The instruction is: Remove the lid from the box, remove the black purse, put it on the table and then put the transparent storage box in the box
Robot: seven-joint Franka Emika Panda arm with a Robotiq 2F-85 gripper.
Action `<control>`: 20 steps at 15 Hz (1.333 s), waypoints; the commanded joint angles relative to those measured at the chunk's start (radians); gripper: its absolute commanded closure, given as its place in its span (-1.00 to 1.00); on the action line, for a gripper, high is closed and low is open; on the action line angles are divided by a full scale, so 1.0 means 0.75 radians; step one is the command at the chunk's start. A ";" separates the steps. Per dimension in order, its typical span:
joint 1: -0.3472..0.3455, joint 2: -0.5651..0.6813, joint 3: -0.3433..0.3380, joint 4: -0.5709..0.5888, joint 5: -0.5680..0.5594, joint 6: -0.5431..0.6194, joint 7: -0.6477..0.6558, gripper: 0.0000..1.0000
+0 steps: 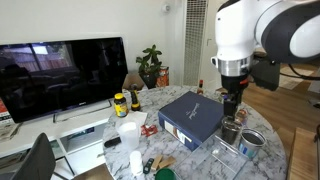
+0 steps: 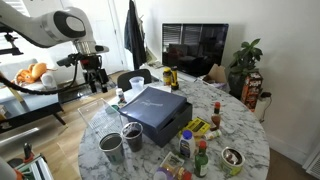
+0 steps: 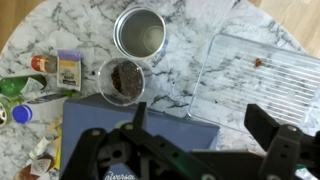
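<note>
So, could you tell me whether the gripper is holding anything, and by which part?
Nothing is held: the gripper is open, with the lid and the table showing below it.

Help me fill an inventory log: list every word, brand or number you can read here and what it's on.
No text is legible here.
On the white label of the large navy-blue cardboard box: print too small to read.
On the navy-blue box lid: pale lettering at the bottom edge of the wrist view, blurred.
On the small yellow carton: label blurred.
On the red-capped bottle: label too small to read.
</note>
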 commanded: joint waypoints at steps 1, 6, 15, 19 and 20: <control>0.030 0.331 0.062 0.160 -0.297 0.114 0.251 -1.00; 0.148 0.620 -0.063 0.353 -0.525 0.172 0.385 -1.00; 0.265 0.690 -0.160 0.394 -0.576 0.175 0.433 -1.00; 0.355 0.790 -0.218 0.455 -0.730 0.176 0.599 -1.00; 0.377 0.819 -0.231 0.476 -0.775 0.161 0.640 -1.00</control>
